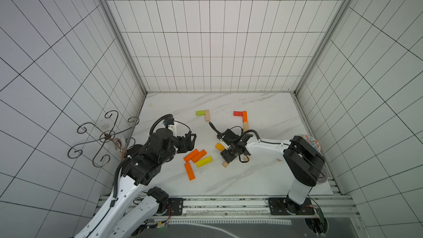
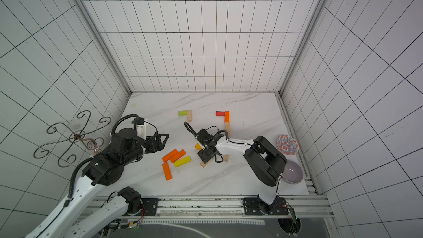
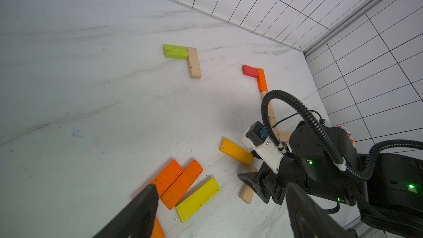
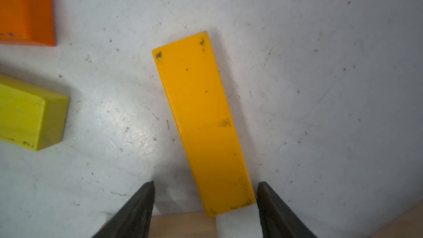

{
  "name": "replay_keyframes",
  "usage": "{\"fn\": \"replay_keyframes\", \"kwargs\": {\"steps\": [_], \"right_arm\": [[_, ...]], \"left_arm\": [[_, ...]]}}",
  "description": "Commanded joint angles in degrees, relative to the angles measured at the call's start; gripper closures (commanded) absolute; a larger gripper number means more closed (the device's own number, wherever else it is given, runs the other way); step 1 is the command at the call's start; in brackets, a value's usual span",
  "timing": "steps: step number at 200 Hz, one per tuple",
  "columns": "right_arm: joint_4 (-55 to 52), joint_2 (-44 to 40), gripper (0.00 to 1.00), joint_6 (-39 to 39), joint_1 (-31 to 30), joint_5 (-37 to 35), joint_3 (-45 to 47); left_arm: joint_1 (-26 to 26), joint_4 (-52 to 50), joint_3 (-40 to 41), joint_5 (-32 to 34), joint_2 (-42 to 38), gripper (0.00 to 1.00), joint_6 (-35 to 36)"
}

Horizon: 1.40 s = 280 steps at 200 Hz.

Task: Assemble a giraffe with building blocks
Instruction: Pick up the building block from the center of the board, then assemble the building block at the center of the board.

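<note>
operator: step in hand?

observer: handling of amber block point(image 4: 201, 120), likely a body or leg piece. lying flat on table point(image 1: 263, 111), near centre, just right of the loose pile. right end effector point(image 4: 206, 183) low over one end of it, spread open, straddling without clamping.

operator: left side?

observer: left end effector point(image 3: 220, 187) wide open too, holding nothing, poised close to loose orange blocks point(image 1: 198, 156) and yellow block point(image 1: 203, 161).

operator: build state?

observer: far right: red block point(image 1: 238, 113) touching orange neck block point(image 1: 244, 116), then pale wood block point(image 1: 246, 125) in line toward the near side. reads as head and neck. far centre: green block point(image 1: 200, 112) butted against another wood piece point(image 1: 207, 115), a second l-shape. looks well short of finished.

operator: next move?

observer: either lifting clear or closing for a pick; cannot tell which. for a pick, needs centring first, since sitting closer to one finger than the other. worth minding near wood block point(image 1: 225, 164) tucked under the wrist, touching the amber end or nearly so; hard to tell.
</note>
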<state>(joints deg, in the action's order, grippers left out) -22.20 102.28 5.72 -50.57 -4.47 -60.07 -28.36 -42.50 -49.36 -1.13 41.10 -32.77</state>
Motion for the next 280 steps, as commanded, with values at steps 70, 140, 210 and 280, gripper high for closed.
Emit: {"fn": "replay_keyframes", "kwargs": {"steps": [70, 140, 210, 280], "right_arm": [[-5.7, 9.2, 0.72, 7.6, 0.2, -2.2, -14.7], [-8.5, 20.4, 0.83, 26.2, 2.3, 0.0, -31.7], [-8.7, 28.7, 0.77, 32.2, 4.1, 3.6, -43.7], [-11.6, 32.3, 0.6, 33.5, 5.0, 4.4, -50.7]], "left_arm": [[-0.1, 1.2, -0.6, 0.9, -0.5, 0.13, 0.0], [0.1, 2.6, -1.1, 0.8, 0.5, 0.12, 1.0], [0.1, 2.9, -0.7, 0.4, 0.1, 0.12, 1.3], [1.9, 2.3, -1.4, -0.4, -0.7, 0.11, 2.6]]}}
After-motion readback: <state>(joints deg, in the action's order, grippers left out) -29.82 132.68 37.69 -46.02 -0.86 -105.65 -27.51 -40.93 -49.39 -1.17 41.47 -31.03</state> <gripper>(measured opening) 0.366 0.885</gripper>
